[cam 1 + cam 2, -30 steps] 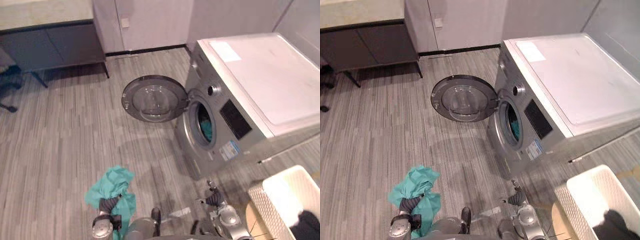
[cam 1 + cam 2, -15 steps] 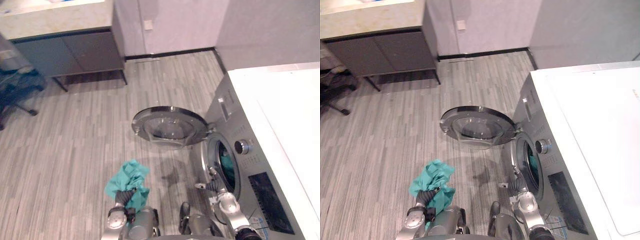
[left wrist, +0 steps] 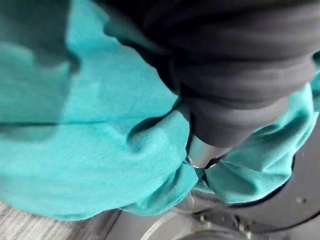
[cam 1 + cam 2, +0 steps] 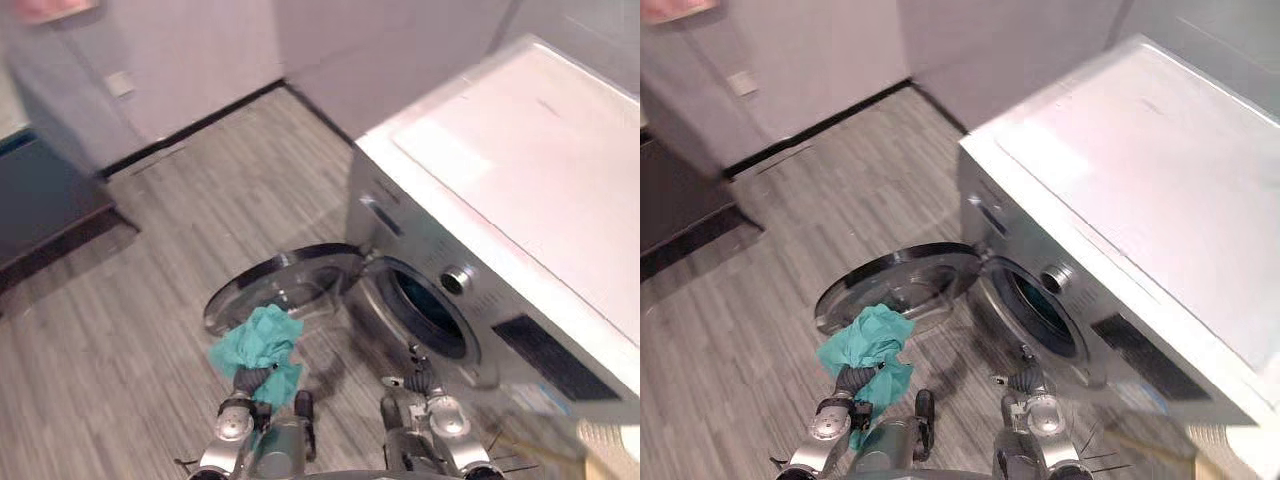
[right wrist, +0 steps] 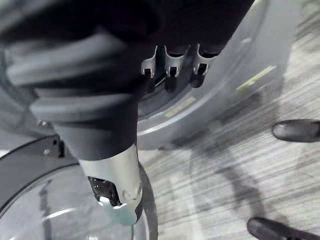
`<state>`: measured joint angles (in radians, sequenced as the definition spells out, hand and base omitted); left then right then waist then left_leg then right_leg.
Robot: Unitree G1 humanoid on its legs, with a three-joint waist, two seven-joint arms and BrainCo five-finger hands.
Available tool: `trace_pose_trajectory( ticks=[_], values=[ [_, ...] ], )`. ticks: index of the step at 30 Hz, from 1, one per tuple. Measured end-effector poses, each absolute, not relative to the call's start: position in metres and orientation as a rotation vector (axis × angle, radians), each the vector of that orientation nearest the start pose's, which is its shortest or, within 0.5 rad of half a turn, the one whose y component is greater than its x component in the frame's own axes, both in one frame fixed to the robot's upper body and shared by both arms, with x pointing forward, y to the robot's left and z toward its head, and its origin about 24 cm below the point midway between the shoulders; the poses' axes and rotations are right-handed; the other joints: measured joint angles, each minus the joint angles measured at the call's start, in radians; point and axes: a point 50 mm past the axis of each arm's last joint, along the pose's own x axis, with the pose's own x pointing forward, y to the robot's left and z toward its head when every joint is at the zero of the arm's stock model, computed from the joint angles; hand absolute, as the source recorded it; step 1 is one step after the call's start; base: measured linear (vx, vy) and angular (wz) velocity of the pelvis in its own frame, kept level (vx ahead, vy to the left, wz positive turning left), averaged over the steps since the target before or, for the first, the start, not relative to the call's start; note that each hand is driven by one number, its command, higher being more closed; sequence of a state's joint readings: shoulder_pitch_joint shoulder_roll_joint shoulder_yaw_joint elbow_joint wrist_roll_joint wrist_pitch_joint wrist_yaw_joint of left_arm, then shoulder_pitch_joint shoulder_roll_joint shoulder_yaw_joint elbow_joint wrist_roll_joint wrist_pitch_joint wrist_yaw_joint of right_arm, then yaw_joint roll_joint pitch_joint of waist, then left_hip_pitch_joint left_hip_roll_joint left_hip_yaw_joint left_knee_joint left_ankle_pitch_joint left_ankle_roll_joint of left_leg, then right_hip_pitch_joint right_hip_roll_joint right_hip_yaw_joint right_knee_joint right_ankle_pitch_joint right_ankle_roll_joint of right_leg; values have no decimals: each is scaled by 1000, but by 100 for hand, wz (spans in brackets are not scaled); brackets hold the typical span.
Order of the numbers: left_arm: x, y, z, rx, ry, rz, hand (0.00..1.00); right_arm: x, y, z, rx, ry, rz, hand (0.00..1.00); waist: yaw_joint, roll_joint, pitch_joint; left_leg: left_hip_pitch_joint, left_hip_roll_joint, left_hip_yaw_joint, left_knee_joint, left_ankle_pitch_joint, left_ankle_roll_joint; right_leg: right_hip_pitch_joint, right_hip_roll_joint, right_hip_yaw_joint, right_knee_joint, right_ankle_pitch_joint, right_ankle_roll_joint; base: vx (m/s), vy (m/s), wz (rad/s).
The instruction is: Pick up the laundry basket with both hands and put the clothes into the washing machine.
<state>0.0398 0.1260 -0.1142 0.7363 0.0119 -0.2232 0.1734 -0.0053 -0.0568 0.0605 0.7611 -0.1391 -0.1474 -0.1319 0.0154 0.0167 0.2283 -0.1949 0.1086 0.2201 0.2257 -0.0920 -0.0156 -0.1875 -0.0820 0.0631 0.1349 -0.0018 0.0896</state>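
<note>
Teal garment (image 4: pixel 258 340), bunched in the left hand's (image 4: pixel 243 384) curled fingers by the open door (image 4: pixel 290 285), probably needs carrying right into the washing machine drum (image 4: pixel 430 312); the right hand's (image 4: pixel 415 377) fingers seem relaxed, empty.

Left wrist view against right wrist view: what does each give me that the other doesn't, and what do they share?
Left wrist view: the left hand closed on the bunched teal garment. Right wrist view: the right hand holding nothing, with the washing machine front and the floor past it. Both: the glass of the open door close beneath the hand.
</note>
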Motion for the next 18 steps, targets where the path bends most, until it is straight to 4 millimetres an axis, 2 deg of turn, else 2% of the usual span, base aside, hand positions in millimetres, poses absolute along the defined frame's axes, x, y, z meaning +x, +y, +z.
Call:
trace_pose_trajectory(
  ticks=[1, 2, 4, 5, 7, 8, 9, 11, 12, 13, 14, 15, 17, 18],
  values=[
    [184, 180, -101, 211, 544, 91, 100, 194, -161, -105, -242, 596, -21, 0, 0, -3, -1, 2, 11, 32, -2, -3, 5, -16, -13, -115, 29, -14, -28, -59, -66, -152],
    [184, 180, -101, 211, 546, 91, 100, 193, -163, -105, -247, 600, -24, 0, -1, -10, 1, 33, 28, 114, -12, -8, 6, -22, -80, -439, 114, -82, -82, -45, -91, -146],
    [184, 178, -100, 204, 538, 87, 100, 190, -167, -106, -262, 608, -26, 0, -7, -5, 2, 67, 41, 151, -14, -23, -14, -4, -105, -525, 121, -81, -78, -4, -85, -113],
    [185, 177, -99, 196, 530, 79, 100, 187, -168, -108, -269, 615, -26, 0, -15, -5, 2, 82, 51, 164, -9, -36, -25, 1, -86, -497, 121, -86, -73, 13, -118, -75],
    [184, 174, -99, 192, 530, 70, 100, 175, -173, -114, -277, 651, -31, 0, -25, 2, 0, 102, 123, 200, 57, -84, -79, 12, -36, -458, 127, -122, -82, 30, -178, -68],
    [184, 174, -99, 193, 530, 69, 100, 172, -174, -115, -283, 658, -29, 0, -27, 3, 0, 100, 135, 205, 95, -91, -88, 16, -26, -450, 128, -128, -86, 92, -168, -67],
    [184, 172, -99, 196, 533, 61, 100, 169, -176, -116, -295, 667, -26, 0, -28, 5, 2, 56, 172, 173, 227, -91, -95, 23, -9, -429, 136, -138, -95, 100, -121, -52],
    [185, 167, -99, 180, 533, 55, 100, 164, -184, -117, -316, 678, -44, 0, -27, 12, 7, 9, 202, 109, 388, -62, -98, 28, 5, -384, 153, -140, -105, 120, -124, -80],
    [182, 163, -101, 168, 540, 55, 100, 165, -187, -116, -324, 675, -58, 0, -28, 23, 11, -26, 198, 50, 469, -46, -106, 34, 9, -348, 162, -138, -108, 137, -51, -91],
    [182, 162, -101, 164, 542, 52, 100, 166, -190, -115, -329, 671, -66, 0, -29, 25, 11, -27, 180, 15, 464, -64, -102, 31, 7, -326, 163, -137, -107, 129, 9, -85],
    [182, 160, -101, 160, 541, 52, 100, 167, -193, -114, -330, 668, -79, 0, -29, 18, 15, -22, 154, -30, 422, -87, -100, 25, 6, -297, 162, -135, -104, 139, 71, -77],
    [184, 160, -100, 160, 535, 50, 100, 169, -195, -113, -326, 663, -102, 0, -31, 32, 13, -12, 117, -81, 331, -105, -102, 22, 5, -266, 159, -131, -98, 132, 87, -68],
    [188, 159, -98, 163, 520, 54, 100, 170, -194, -113, -319, 659, -107, 0, -29, 25, 20, -3, 83, -128, 212, -103, -103, 8, 6, -227, 165, -126, -87, 115, 159, -69],
    [191, 157, -96, 163, 508, 46, 100, 173, -196, -111, -321, 649, -110, 0, -30, 48, 17, 6, 76, -138, 130, -79, -101, -16, 16, -204, 182, -126, -70, 74, 197, -75]
  ],
)
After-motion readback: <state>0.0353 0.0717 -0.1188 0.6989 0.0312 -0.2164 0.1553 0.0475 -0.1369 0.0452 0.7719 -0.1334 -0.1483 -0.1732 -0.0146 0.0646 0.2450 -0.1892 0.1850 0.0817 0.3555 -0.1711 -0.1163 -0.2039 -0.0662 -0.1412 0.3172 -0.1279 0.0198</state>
